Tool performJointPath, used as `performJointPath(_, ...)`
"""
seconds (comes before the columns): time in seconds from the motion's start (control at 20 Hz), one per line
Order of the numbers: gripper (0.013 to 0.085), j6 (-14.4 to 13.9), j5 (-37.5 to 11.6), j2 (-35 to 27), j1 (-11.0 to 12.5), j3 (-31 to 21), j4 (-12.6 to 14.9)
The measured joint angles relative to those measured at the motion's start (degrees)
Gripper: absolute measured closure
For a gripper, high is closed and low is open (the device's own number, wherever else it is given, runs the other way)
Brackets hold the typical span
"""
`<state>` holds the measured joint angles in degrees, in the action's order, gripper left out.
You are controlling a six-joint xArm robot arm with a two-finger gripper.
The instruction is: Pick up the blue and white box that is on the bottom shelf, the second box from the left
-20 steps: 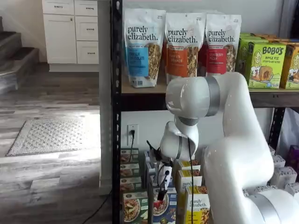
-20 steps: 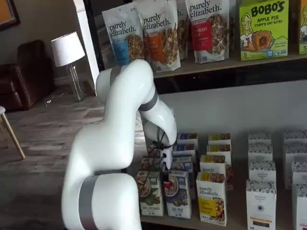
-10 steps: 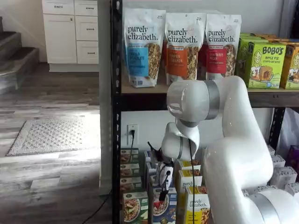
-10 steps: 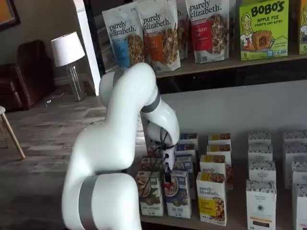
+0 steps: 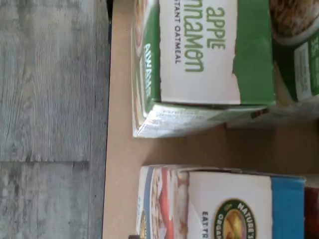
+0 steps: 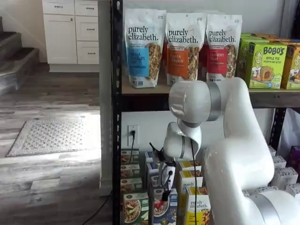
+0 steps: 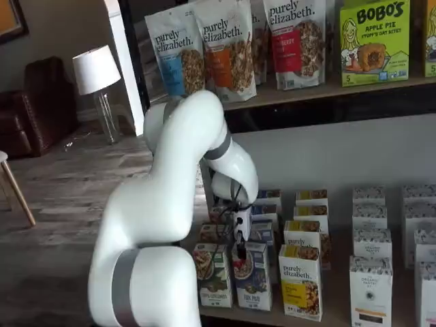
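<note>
Blue-white cereal box (image 7: 251, 274) front row, bottom shelf (image 7: 327, 317), just under gripper (image 7: 240, 249). Fingers spread, nothing held. Risk: green oatmeal carton (image 7: 212, 274) close beside; off-centre descent cd clip or tip it.

The bottom shelf (image 7: 340, 315) carries rows of small cartons — the green-and-white carton (image 7: 212, 274), the blue and white box (image 7: 253, 275) just beside it, then the yellow-and-white carton (image 7: 300, 281) — with white boxes (image 7: 371, 289) further along
</note>
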<state>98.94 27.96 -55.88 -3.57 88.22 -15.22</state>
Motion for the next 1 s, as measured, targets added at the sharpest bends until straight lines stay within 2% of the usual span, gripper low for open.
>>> performJointPath(1.0,0.0130,-4.22,1.17,-2.30,-0.06,1.28,5.02)
